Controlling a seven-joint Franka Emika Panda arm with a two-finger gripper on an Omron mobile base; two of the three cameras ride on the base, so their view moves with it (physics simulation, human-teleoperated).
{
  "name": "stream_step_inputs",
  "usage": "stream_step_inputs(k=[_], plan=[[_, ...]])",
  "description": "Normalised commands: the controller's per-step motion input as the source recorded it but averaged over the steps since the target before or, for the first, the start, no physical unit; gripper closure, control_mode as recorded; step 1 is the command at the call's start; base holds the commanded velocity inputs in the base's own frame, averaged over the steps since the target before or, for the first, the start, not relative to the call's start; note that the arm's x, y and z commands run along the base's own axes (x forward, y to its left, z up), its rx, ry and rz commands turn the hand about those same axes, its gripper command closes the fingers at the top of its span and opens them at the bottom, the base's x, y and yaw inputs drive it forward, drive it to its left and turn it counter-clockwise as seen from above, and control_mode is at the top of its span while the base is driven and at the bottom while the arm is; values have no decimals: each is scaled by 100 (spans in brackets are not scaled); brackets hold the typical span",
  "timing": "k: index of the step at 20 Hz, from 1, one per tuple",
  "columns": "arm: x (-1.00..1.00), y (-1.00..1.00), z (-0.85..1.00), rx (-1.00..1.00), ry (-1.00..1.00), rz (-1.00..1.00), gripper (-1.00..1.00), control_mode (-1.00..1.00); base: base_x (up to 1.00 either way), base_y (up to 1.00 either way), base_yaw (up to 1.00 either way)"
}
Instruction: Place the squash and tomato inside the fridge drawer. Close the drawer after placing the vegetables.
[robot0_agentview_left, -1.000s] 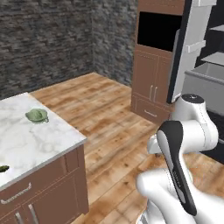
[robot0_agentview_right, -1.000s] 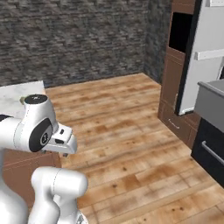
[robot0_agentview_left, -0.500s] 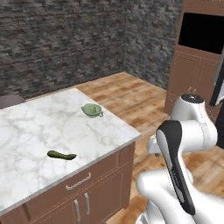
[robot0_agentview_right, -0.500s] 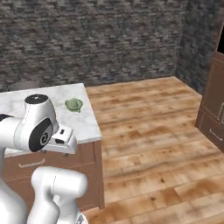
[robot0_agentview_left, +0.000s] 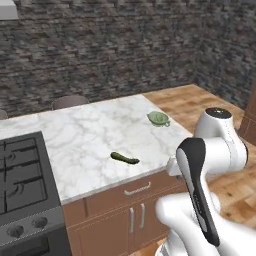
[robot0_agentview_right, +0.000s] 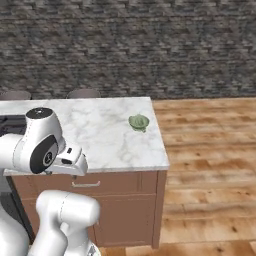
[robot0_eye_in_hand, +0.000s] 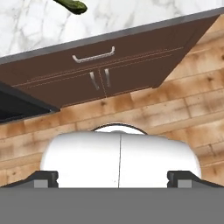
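A slim dark green squash (robot0_agentview_left: 124, 158) lies flat on a white marble counter (robot0_agentview_left: 85, 140), near the front edge and roughly midway along it, well apart from everything else. A small pale green bowl-like item (robot0_agentview_left: 158, 118) sits close to the counter's right end. A black stovetop (robot0_agentview_left: 22, 175) borders the counter's left side. Brown cabinets (robot0_eye_in_hand: 109, 70) with silver handles stand below. The gripper (robot0_eye_in_hand: 112, 177) has its two dark tips spread wide apart, holding nothing, above the wooden floor (robot0_agentview_right: 210, 150).

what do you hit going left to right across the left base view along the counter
stove → squash → green bowl → robot arm
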Motion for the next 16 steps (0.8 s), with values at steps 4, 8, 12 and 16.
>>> stream_step_inputs(k=[4,8,12,16], plan=[[0,0,0,0,0,0,-100,100,17,-1,35],[0,0,0,0,0,0,-100,100,34,-4,30],[0,0,0,0,0,0,-100,100,59,0,34],[0,0,0,0,0,0,-100,100,48,0,26]])
